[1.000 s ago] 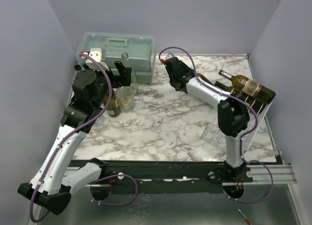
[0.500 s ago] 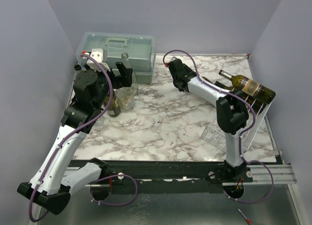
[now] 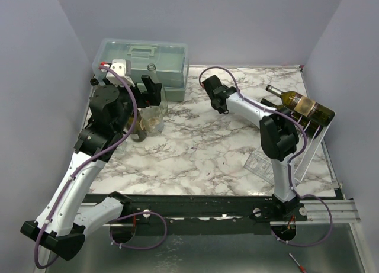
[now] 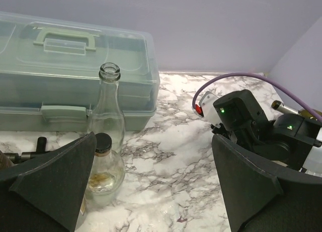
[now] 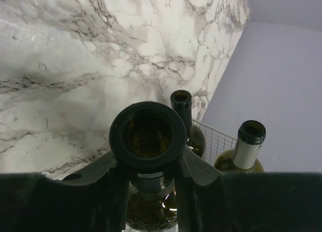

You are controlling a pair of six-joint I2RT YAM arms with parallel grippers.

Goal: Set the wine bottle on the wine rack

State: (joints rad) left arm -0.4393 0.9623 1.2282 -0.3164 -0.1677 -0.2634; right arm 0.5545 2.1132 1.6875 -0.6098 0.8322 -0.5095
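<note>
Wine bottle [image 5: 148, 141] is gripped at its neck by the right pincer [image 5: 149, 179], just beside the wine rack [image 3: 311, 131] at the bench's [image 3: 195, 148] right side, where other bottles lie. Left pincer [image 4: 151, 191] is spread open near the toolbox [image 4: 60, 81].

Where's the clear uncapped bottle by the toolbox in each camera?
Top external: clear bottle at upper left, just in front of the toolbox.
Left wrist: the bottle stands left of centre, before the same toolbox.
Right wrist: not in it.
Shared landmark: the toolbox.
</note>
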